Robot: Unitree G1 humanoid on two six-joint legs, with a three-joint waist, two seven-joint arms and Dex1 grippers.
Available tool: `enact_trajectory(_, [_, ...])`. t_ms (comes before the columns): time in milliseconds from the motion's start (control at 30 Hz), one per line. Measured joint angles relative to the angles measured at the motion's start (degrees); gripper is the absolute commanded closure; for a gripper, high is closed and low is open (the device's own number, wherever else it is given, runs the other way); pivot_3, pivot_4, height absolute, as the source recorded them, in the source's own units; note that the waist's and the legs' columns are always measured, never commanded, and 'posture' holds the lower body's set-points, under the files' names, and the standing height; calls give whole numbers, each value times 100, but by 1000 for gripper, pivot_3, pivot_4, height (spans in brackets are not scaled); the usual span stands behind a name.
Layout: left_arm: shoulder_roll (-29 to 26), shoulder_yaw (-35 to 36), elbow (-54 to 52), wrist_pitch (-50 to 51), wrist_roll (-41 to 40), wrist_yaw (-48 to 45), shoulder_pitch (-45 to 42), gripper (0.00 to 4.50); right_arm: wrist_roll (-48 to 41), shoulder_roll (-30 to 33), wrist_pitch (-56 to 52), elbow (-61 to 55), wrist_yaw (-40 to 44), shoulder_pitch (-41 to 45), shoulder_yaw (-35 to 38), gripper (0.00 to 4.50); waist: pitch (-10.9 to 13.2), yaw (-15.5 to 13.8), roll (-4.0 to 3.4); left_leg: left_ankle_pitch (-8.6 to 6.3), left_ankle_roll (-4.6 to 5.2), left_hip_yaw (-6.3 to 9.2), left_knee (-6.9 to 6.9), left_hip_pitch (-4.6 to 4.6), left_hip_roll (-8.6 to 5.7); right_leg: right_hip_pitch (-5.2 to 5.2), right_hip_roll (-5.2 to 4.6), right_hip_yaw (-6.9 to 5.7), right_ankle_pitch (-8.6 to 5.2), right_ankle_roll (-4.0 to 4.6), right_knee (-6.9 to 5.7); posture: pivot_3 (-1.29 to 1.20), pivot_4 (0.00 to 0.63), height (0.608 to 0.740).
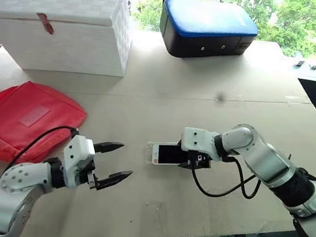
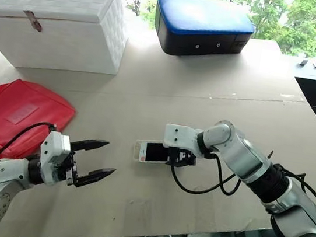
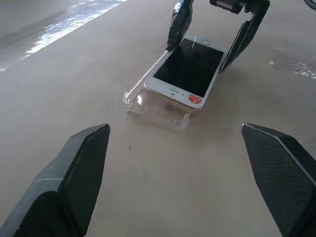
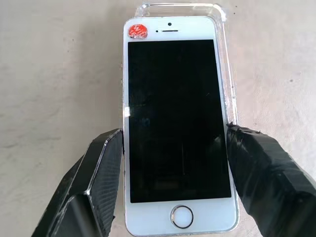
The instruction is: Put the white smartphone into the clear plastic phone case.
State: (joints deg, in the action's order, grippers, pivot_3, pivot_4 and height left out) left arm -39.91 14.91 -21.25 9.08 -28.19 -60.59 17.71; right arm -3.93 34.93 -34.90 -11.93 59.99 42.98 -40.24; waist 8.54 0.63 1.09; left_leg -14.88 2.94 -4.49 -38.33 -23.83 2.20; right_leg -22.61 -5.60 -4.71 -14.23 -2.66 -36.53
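Note:
The white smartphone (image 4: 175,118) lies screen up near the middle of the table, with a red sticker at its far end. My right gripper (image 4: 174,133) is shut on its two long sides near the home button. Under and around the phone sits the clear plastic phone case (image 3: 148,106); its rim (image 4: 228,74) shows along one side and past the sticker end. In the left wrist view the gripped end of the phone stands a little higher than the sticker end. My left gripper (image 1: 125,160) hangs open and empty just left of the phone, pointing at it.
A red pouch (image 1: 22,120) lies at the left. At the back stand a white box (image 1: 59,22) and a black case with a blue top (image 1: 209,28). A black cable (image 1: 219,189) loops under my right wrist. The table's front edge (image 1: 159,236) is close.

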Motion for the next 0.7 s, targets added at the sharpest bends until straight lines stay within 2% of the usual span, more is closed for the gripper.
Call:
enact_trajectory(367, [0,-2,0,-64,0,68,-27,160,209,-367,-472,459,203,373,25,1744,1,13,-1,3,-6,2,0,4,-2,-2,-27,-5,6,14,-9,0,150,734])
enact_trajectory(533, [1,-35,-7,-62,1,110,-100,160,371,-376,-431,618,275,473,26,1744,0,11,0,3,-6,0,0,2,-7,-1,-28,-5,8,11,-8,0,150,734])
enact_trajectory(700, [1,-139,-39,-60,1,176,-103,160,650,-257,60,623,572,493,-80,1744,0,6,0,3,-6,0,1,2,-8,-1,-17,-9,8,9,-8,0,150,734])
